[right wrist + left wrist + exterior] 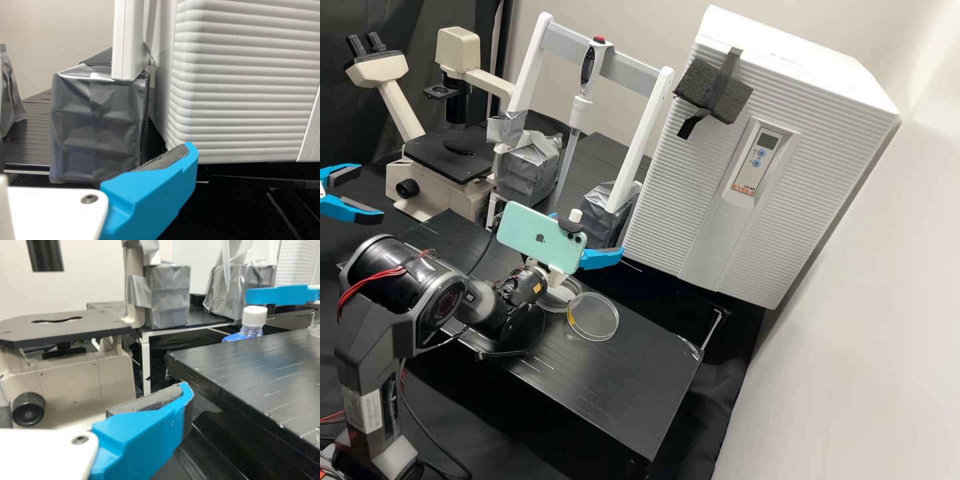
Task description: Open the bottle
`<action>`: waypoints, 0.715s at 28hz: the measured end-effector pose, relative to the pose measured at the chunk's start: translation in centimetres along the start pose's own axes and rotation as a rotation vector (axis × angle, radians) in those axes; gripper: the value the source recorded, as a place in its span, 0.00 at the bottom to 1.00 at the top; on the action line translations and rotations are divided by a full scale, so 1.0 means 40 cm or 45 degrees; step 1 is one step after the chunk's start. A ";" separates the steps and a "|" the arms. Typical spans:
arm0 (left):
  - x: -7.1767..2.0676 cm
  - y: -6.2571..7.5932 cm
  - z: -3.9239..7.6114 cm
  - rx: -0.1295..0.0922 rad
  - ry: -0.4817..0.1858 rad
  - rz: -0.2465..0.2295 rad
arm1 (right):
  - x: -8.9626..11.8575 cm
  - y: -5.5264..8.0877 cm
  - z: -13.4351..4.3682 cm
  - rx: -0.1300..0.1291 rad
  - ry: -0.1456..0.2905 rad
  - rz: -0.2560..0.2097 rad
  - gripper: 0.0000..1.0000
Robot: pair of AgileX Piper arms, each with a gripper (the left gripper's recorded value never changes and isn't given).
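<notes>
A small clear bottle with a white cap [575,215] [253,320] stands upright beyond the far edge of the black platform [620,373], just behind a mint-green phone [540,237] mounted on the middle arm. My right gripper [587,235] is open with the bottle between its blue fingers [603,256] [282,294], apart from the cap. One of those fingers [150,200] points toward a foil-wrapped block [97,125]. My left gripper [350,193] hangs open at the far left, off the platform, with nothing in it; its finger [150,430] faces the platform edge [200,375].
Two clear petri dishes [593,317] [557,297] lie on the platform below the right arm. A microscope [433,167] stands at the back left. A pipette [583,100] hangs on a white stand with foil-wrapped feet [527,167]. A large white ribbed machine [753,153] fills the right.
</notes>
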 end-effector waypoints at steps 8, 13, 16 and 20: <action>0.011 -0.032 -0.008 -0.044 -0.012 -0.073 | 0.000 0.000 0.000 0.000 0.000 0.000 1.00; 0.014 -0.043 -0.002 -0.043 -0.051 -0.106 | 0.000 0.000 0.000 0.000 0.000 0.000 1.00; 0.015 -0.045 -0.002 -0.043 -0.057 -0.111 | 0.000 0.000 0.000 0.000 0.000 0.000 1.00; 0.014 -0.045 -0.002 -0.043 -0.056 -0.111 | 0.000 0.000 0.000 0.000 0.000 0.000 1.00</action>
